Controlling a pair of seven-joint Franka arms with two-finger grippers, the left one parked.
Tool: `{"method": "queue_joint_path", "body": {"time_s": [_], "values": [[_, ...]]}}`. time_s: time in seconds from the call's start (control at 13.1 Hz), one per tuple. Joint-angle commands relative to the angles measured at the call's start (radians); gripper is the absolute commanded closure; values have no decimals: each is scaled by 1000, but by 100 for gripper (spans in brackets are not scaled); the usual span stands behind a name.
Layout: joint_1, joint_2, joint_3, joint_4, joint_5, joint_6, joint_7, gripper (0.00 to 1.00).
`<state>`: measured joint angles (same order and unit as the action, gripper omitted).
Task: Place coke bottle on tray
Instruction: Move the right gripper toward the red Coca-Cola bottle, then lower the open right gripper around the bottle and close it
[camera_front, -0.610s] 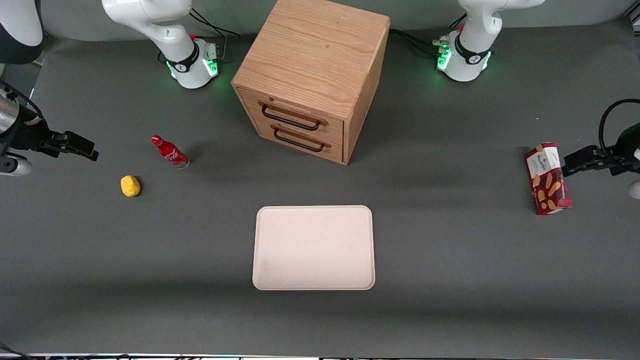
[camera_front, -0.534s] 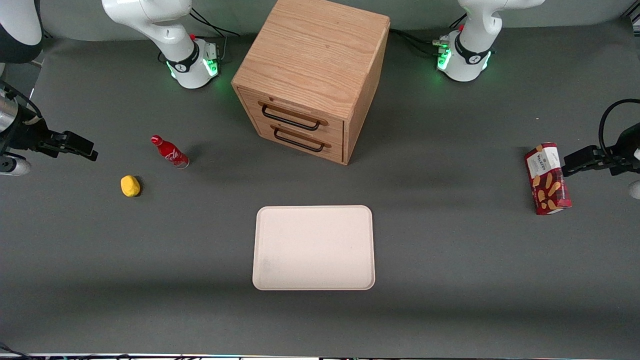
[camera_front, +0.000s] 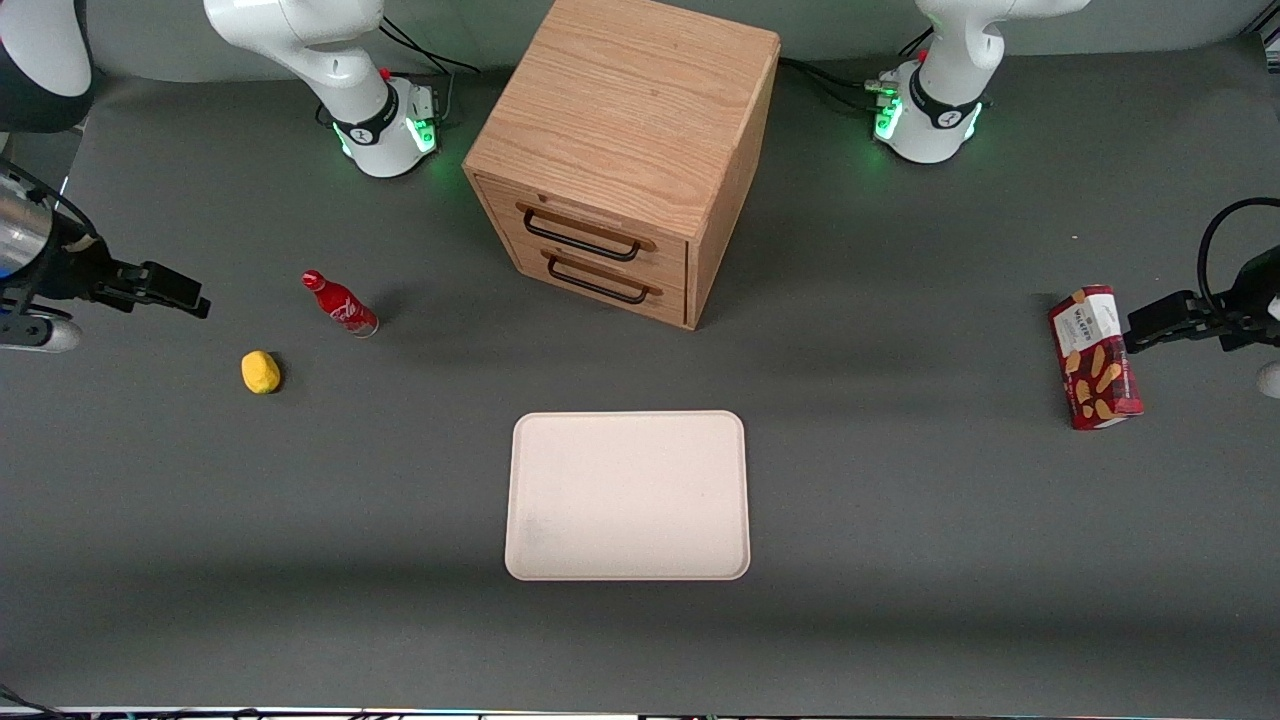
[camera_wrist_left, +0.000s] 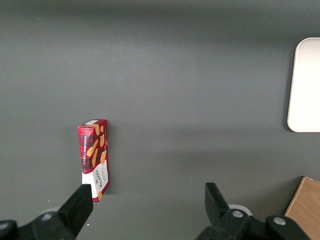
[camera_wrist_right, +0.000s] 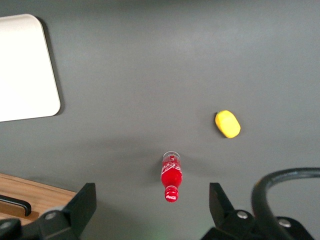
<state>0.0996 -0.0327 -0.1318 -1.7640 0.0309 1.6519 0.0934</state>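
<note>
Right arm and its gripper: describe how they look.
The arm has glossy white rounded shells with black joint bands, and a green light glows at its base. The gripper is matt black with two flat fingers, hanging open above the table beside the coke bottle; a thick black cable loops beside it.

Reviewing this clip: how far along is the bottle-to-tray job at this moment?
Nothing is done yet: the coke bottle stands on the table toward the working arm's end, apart from the empty tray. In hand: the gripper is open, high above the table near the bottle, holding nothing; the right wrist view shows the bottle between its fingers, far below. Left: descend, grasp, carry, and set the bottle on the tray.
</note>
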Motion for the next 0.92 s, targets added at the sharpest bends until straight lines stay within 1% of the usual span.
{"method": "queue_joint_path", "body": {"time_s": [0.0, 0.15, 0.38, 0.69, 0.84], "values": [[6, -107, -3, -188, 18, 75, -64, 0], [8, -148, -3, -302, 11, 109, -86, 0], [8, -240, -2, -546, -16, 286, -101, 0], [9, -239, 0, -736, -17, 512, -133, 0], [18, -230, 9, -802, -17, 595, -136, 0]]}}
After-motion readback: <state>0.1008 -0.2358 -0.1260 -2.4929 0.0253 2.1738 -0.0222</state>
